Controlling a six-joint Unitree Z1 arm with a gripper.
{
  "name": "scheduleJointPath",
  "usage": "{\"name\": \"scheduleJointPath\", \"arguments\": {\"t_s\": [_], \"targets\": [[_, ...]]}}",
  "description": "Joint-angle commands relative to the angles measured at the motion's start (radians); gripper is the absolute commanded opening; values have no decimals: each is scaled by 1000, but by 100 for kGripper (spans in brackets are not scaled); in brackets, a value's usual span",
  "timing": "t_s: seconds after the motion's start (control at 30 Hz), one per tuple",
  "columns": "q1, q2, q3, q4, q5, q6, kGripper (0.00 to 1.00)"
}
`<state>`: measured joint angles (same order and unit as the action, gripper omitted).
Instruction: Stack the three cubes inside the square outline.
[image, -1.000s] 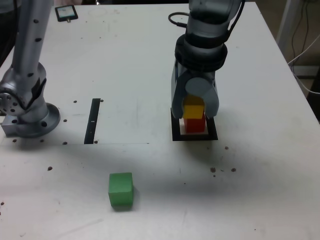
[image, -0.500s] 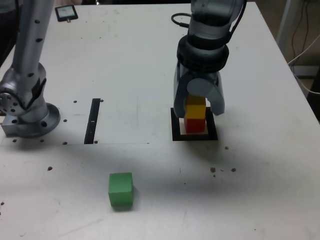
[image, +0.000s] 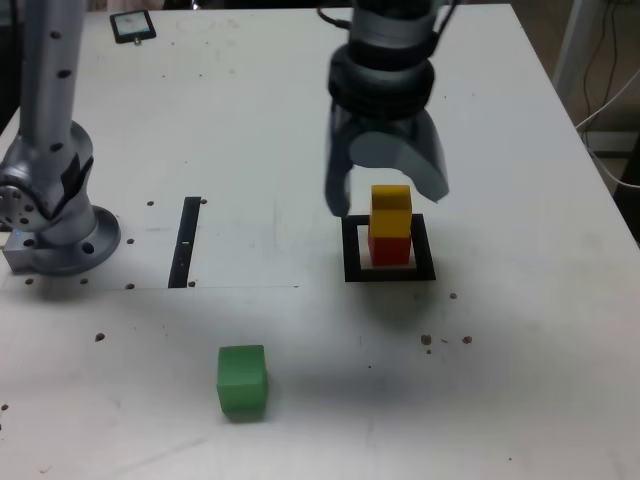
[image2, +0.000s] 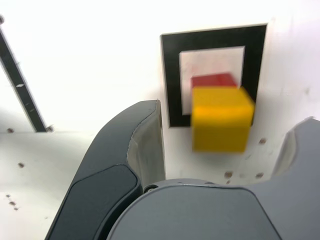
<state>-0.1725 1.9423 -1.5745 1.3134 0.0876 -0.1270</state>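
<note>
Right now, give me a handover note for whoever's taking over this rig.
End effector: open, holding nothing, raised just above the stack.
Red cube: inside the square outline.
Yellow cube: on top of the red one.
Green cube: alone on the table, toward the exterior view's lower left.
Done: two cubes stacked in the outline.
Left: pick up the green cube and set it on the yellow one.
</note>
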Motion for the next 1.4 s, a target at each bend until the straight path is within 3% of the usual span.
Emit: {"name": "scheduleJointPath", "arguments": {"t_s": [0.0, 0.2, 0.33, 0.47, 0.67, 1.37], "targets": [[-34, -41, 14, 7, 3, -15, 99], [-188, -157, 97, 15, 3, -89, 99], [-316, -204, 186, 13, -46, -184, 99], [-449, -222, 269, -18, -83, -367, 99], [-623, -198, 312, -57, -79, -637, 99], [-645, -88, 383, -286, -139, -631, 94]]}}
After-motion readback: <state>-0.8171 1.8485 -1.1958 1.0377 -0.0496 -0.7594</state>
